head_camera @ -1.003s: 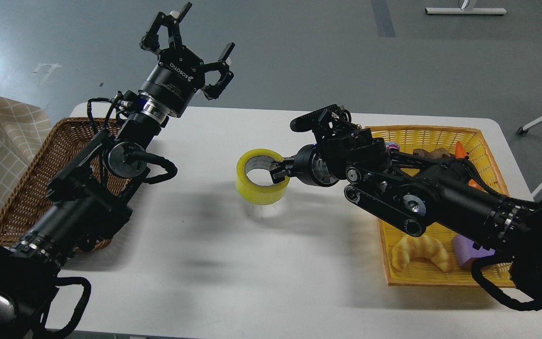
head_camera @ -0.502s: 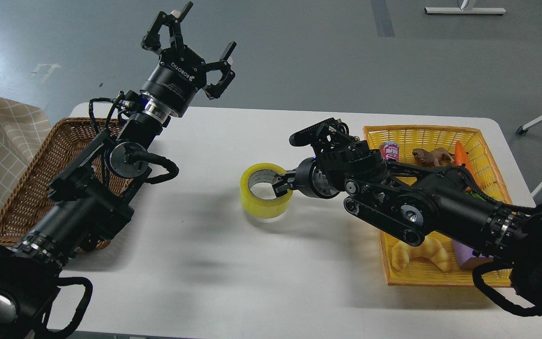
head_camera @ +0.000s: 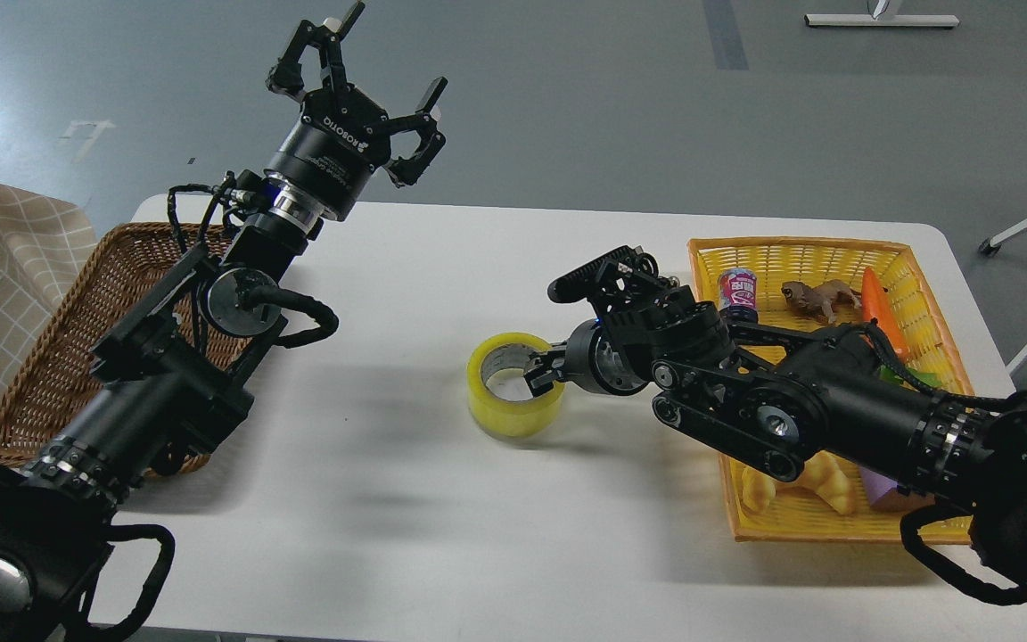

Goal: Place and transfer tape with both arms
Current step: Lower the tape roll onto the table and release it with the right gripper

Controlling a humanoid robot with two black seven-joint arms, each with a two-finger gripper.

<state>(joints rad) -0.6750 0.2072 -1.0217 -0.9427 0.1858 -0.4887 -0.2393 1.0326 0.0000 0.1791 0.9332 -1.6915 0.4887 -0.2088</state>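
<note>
While our right hand [head_camera: 542,373] grips its rim, the tape [head_camera: 516,396] sits mid-bench [head_camera: 406,535], core axis tilted up toward us.
Item: yellow roll, at 9 o'clock from our right wrist, fingers clamped over the near wall. Our left hand [head_camera: 357,67], fingers spread and empty, hangs well apart at 11 o'clock from the roll; right arm nearer.

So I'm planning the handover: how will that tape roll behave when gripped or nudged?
The tape looks like a stiff ring, so the right gripper can probably pinch its wall firmly. Its glossy surface may be slippery. It sits nearly flat on the table; on edge it would likely roll.
</note>
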